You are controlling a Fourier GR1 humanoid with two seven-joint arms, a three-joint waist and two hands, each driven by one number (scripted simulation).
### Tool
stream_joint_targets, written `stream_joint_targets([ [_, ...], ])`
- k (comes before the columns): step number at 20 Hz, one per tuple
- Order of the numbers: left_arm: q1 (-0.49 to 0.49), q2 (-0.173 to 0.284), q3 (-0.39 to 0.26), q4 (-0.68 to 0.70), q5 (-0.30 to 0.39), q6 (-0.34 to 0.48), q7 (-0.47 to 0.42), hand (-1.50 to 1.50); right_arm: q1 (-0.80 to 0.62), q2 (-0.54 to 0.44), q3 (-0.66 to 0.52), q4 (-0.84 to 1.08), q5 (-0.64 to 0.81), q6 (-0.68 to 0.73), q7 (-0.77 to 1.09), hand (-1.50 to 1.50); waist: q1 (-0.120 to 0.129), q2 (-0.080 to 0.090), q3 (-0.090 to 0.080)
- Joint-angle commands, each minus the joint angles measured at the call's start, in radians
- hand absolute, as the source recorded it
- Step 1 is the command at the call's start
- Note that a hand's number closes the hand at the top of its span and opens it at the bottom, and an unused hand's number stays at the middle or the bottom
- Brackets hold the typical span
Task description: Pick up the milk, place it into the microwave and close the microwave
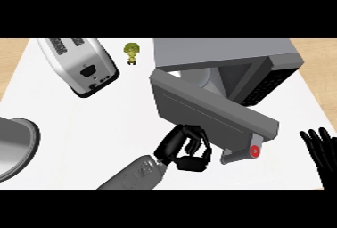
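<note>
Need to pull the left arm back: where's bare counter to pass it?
Bare counter lies between the toaster, the pot and the left robot hand. It is crowded by the microwave door, which that hand is against.

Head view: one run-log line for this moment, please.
microwave door: ajar | left robot hand: curled at door | right robot hand: open, resting | milk: unseen

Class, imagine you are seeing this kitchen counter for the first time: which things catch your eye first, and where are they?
The grey microwave at upper right stands out, its door swung open across the middle. The left hand is curled against the door's near side. A toaster lies at upper left beside a small green figure; the right hand rests open at the right edge.
</note>
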Motion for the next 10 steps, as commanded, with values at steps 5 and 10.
stream_joint_targets([
  [5,-0.07,-0.007,-0.063,-0.044,0.192,0.142,-0.059,1.5,-0.005,-0.039,0.027,-0.106,-0.078,0.051,0.106,-1.5,-0.057,0.012,-0.003],
  [10,-0.138,-0.007,-0.015,-0.042,0.283,0.26,-0.071,1.5,-0.044,-0.09,-0.002,-0.162,-0.095,0.05,0.148,-1.5,-0.076,0.014,-0.004],
])
